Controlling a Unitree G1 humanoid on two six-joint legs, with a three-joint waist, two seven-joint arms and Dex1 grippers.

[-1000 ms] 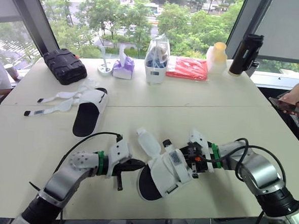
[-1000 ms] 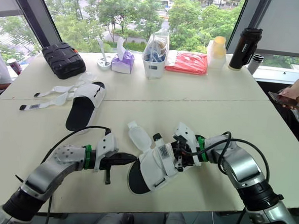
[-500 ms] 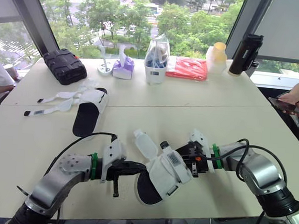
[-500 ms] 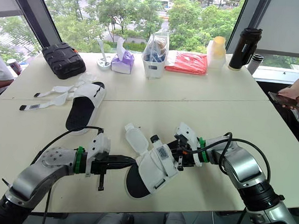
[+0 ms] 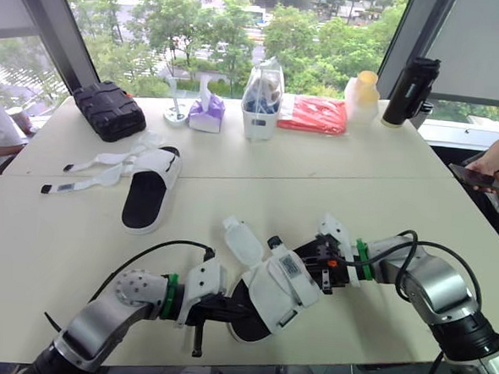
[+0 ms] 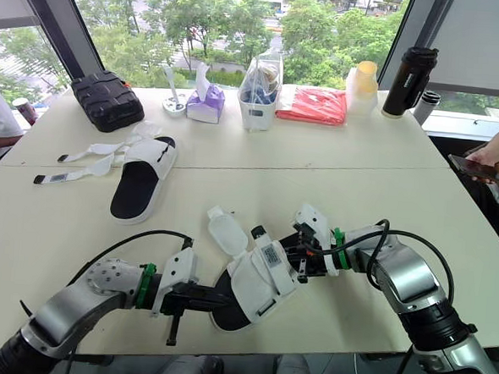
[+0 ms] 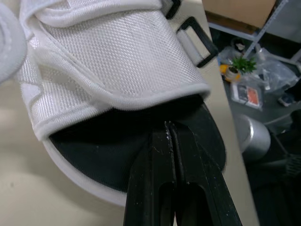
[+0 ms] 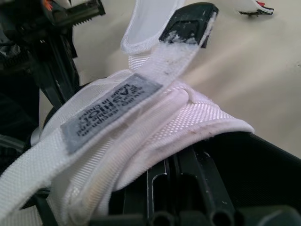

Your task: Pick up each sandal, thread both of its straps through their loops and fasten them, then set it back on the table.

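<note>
The near sandal (image 5: 270, 300), white upper on a black sole, lies tilted at the table's front edge between both grippers. My left gripper (image 5: 230, 310) is shut, and its fingertips (image 7: 168, 129) rest on the black footbed just under the edge of the upper. My right gripper (image 5: 319, 264) enters from the opposite end; its fingers (image 8: 181, 181) lie together, their tips hidden beneath the upper. A strap with a grey label (image 8: 110, 110) passes by a black loop (image 8: 188, 21). Another strap flap (image 5: 244, 240) sticks out loose. The second sandal (image 5: 147, 191) lies far left, its straps (image 5: 85, 173) spread open.
Along the far edge stand a black case (image 5: 108, 109), a tissue box (image 5: 206, 113), a white container (image 5: 261, 107), a red packet (image 5: 313, 113), a yellow-capped bottle (image 5: 361, 96) and a black flask (image 5: 408, 91). A person's hand with a phone (image 5: 483, 172) is at the right.
My left gripper has moved right and nearer the front edge, sliding its shut tips into the sandal's open end. The sandal and right gripper have hardly shifted.
</note>
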